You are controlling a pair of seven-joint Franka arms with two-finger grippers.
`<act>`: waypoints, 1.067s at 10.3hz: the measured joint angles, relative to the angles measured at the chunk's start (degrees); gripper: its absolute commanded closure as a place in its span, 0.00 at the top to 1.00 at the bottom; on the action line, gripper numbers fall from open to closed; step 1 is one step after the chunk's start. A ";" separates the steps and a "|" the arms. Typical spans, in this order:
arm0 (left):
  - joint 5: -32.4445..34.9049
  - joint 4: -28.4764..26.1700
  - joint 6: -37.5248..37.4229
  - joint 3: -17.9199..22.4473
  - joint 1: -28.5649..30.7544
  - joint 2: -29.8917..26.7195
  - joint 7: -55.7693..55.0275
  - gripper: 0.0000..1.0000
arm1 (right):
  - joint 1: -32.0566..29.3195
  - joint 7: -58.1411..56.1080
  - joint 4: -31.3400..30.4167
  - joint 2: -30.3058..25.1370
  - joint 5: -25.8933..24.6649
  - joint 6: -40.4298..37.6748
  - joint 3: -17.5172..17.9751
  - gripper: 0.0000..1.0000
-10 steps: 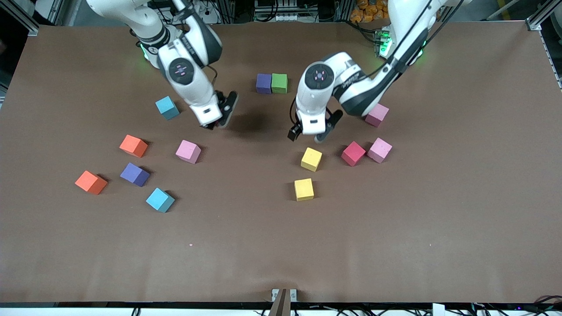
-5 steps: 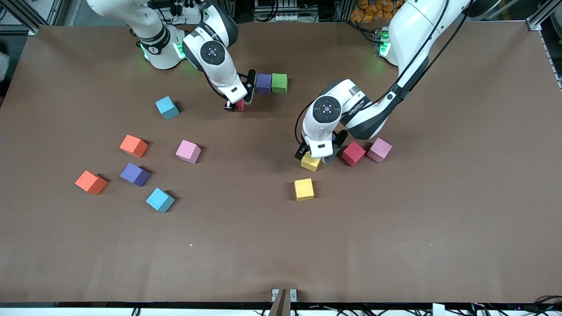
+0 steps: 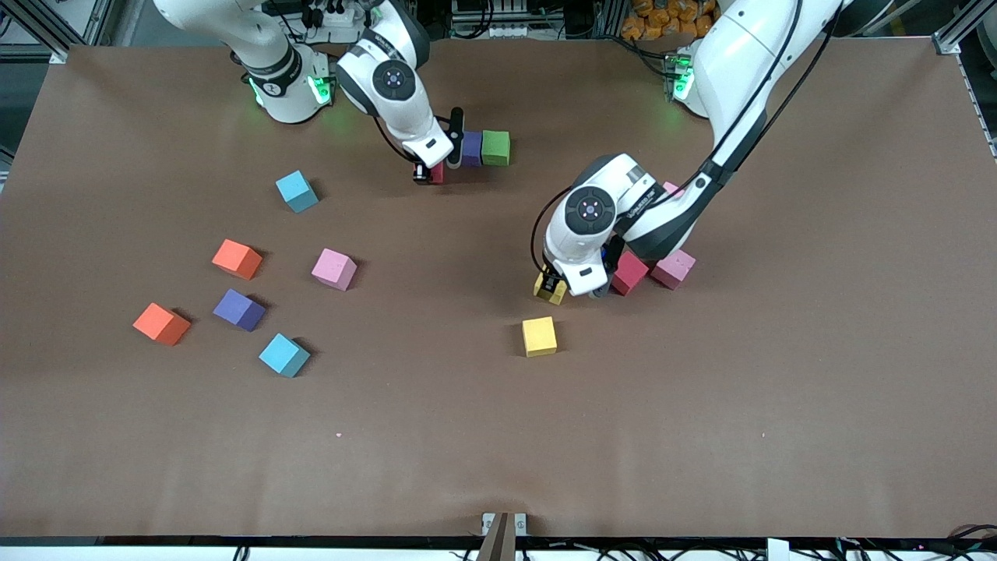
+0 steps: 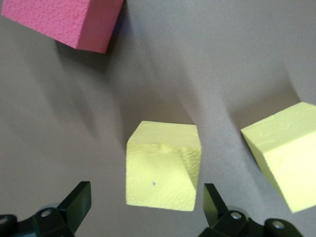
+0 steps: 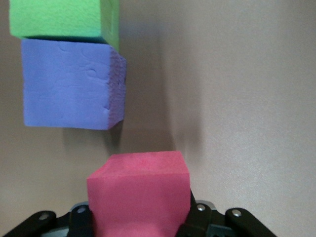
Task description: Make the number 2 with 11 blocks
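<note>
Right gripper (image 5: 140, 224): clenched on a red block (image 5: 139, 195), low beside the purple block (image 5: 69, 85) and green block (image 5: 61, 19), which touch in a row; front view mostly hides that red block. Left gripper (image 4: 147, 207): fingers spread, hovering above a yellow block (image 4: 163, 173), unclamped. Second yellow block (image 3: 539, 336) nearer the front camera; another red block (image 3: 628, 273) half hidden by the left arm

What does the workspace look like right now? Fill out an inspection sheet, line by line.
Surface: brown table, no damage seen.
Job's things: purple block touching green block; loose blocks scattered.
Clutter: nothing seen.
Grippers: right gripper shut on red block beside the purple block; left gripper open, above yellow block.
Cables: black cable along the left arm.
Surroundings: metal frame posts at table corners.
</note>
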 measured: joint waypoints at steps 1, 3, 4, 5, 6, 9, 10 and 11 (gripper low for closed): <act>0.00 0.43 0.00 0.01 -0.24 0.64 -0.51 1.00 | -0.76 -0.01 0.00 -0.01 0.00 -0.02 0.63 0.33; 0.00 0.91 -0.01 0.23 -0.90 1.68 -1.07 1.00 | -1.39 -0.01 0.00 -0.01 0.00 -0.36 1.17 0.33; 0.00 1.17 -0.01 0.82 -1.39 2.14 -1.13 1.00 | -1.48 -0.01 0.04 -0.04 0.00 -1.49 1.25 0.32; 0.00 1.55 -0.01 2.07 -2.35 2.60 -1.13 1.00 | -1.96 -0.01 0.12 -0.27 0.13 -3.01 1.38 0.32; 0.01 1.87 -0.01 3.28 -3.33 2.93 -1.13 1.00 | -2.46 -0.66 0.26 -0.67 1.09 -3.95 1.50 0.32; 0.55 2.16 -0.03 4.36 -4.16 3.07 -1.13 1.00 | -2.57 -6.94 0.55 -1.62 8.03 -5.98 2.25 0.32; 0.78 2.18 -0.03 4.42 -4.16 3.07 -1.13 1.00 | -2.57 -8.19 0.56 -1.64 9.06 -6.03 2.67 0.31; 0.82 2.19 -0.03 4.43 -4.16 3.07 -1.13 1.00 | -2.58 -8.61 0.58 -1.64 9.14 -6.03 2.92 0.30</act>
